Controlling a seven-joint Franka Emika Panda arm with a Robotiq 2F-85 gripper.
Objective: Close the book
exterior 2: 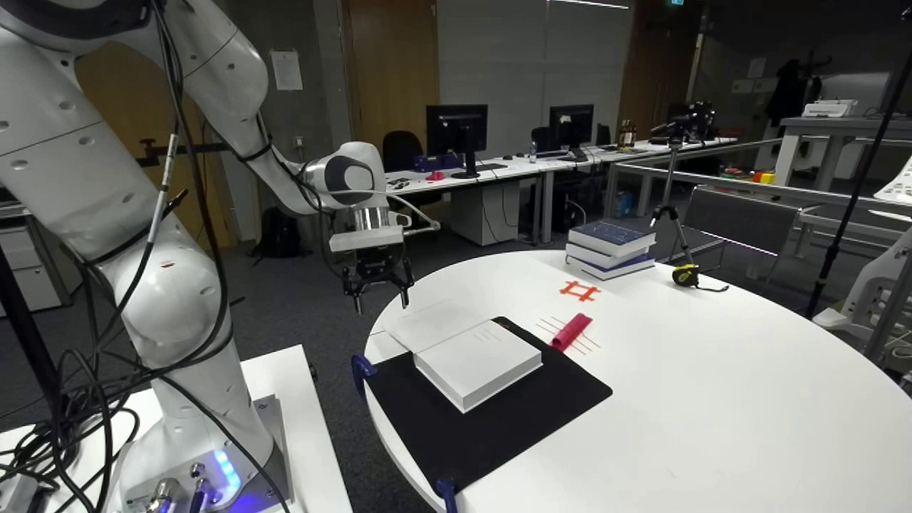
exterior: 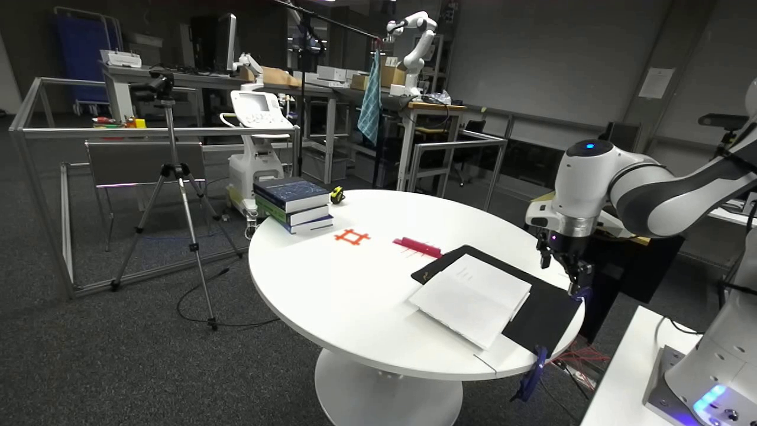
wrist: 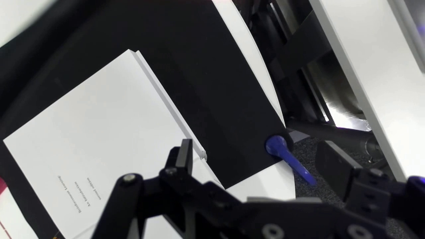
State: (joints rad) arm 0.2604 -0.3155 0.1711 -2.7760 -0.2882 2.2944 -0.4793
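Observation:
The book lies open on a black mat, with its thick block of white pages [exterior: 488, 278] [exterior 2: 477, 363] facing up. In the wrist view, printed text shows on the top page [wrist: 99, 126]. Its opened white cover side [exterior: 443, 307] [exterior 2: 434, 324] lies flat past the mat's edge, on the white table; in the wrist view my gripper partly hides it. My gripper [exterior: 559, 274] [exterior 2: 382, 308] [wrist: 255, 149] is open and empty. It hangs above the table's robot-side edge, beside and higher than the book, apart from it.
The black mat [exterior: 541, 310] [exterior 2: 491, 434] is held by blue clamps [exterior: 534, 376] [exterior 2: 362, 369] [wrist: 289, 157] at the table edge. A red strip [exterior: 420, 247] [exterior 2: 572, 332], an orange frame [exterior: 352, 236], stacked books [exterior: 295, 204] and a tape measure [exterior 2: 685, 276] are also on the table.

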